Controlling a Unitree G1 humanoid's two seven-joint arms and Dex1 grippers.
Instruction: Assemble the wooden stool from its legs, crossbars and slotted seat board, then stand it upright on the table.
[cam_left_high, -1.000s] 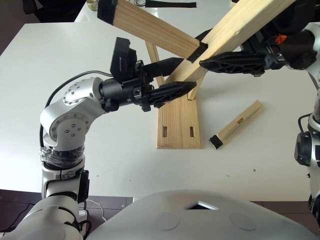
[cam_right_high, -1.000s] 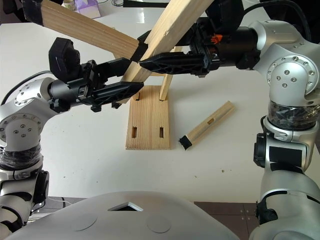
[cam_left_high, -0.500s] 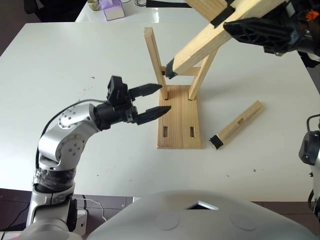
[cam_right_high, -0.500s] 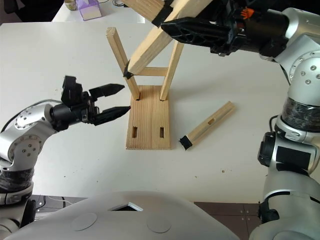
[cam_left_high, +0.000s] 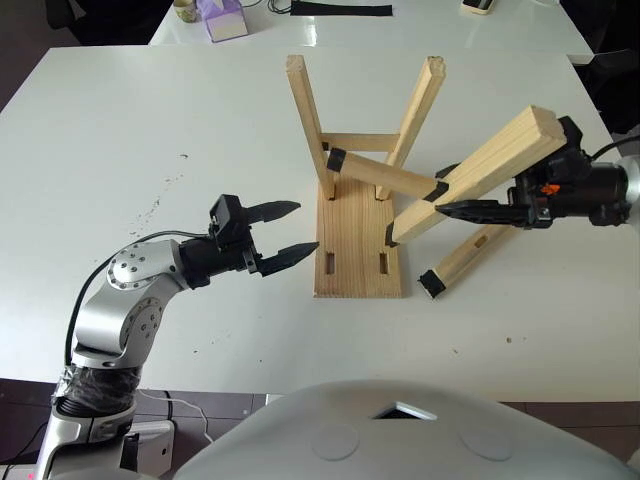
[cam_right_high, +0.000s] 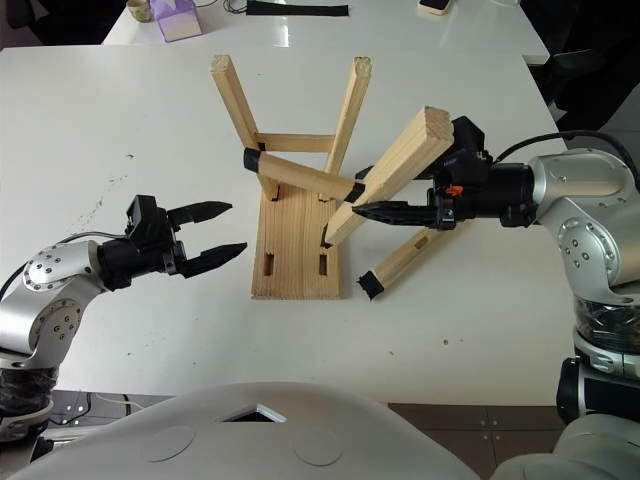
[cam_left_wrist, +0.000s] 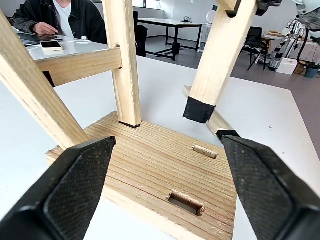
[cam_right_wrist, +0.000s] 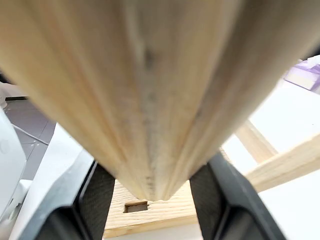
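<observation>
Head view: the seat board (cam_left_high: 352, 282) lies flat mid-table with two legs (cam_left_high: 308, 115) standing in its far slots. The right gripper (cam_left_high: 450, 208) pinches a third leg (cam_left_high: 490, 160), slanting high right to low left, likely lining up a free slot. The left gripper (cam_left_high: 306, 227) hovers spread just left, probably to steady the board. Left wrist: the capped tip (cam_left_wrist: 199, 110) hangs by the board's edge. Right wrist: the leg's long axis aims toward a slot (cam_right_wrist: 135, 205).

Unvarnished grainy wooden seat board (cam_left_high: 357, 278)
</observation>
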